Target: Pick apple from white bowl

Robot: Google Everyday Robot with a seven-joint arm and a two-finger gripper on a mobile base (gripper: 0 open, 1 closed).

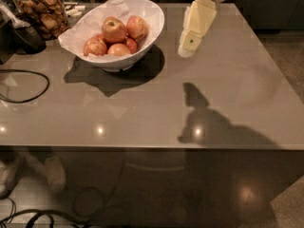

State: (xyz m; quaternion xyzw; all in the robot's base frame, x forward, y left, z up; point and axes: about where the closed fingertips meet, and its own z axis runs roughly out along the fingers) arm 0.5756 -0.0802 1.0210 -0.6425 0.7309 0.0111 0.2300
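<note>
The white bowl (pixel 154 20) stands at the far left-centre of the grey table, lined with crumpled white paper. It holds several apples. The apple (pixel 114 29), yellow-golden with a red blush and a dark stem hollow, lies on top of the pile. Redder apples (pixel 137 26) lie beside and below it. My gripper (pixel 187 49), cream-coloured, hangs from the white arm at the top and points down and to the left. It is above the table just to the right of the bowl, apart from it, and holds nothing that I can see.
A glass jar of brown snacks (pixel 40 11) stands at the far left, with a dark object (pixel 26 36) beside it. A black cable (pixel 28 91) loops on the table's left side. The table's front edge (pixel 152 147) is near; the floor lies to the right.
</note>
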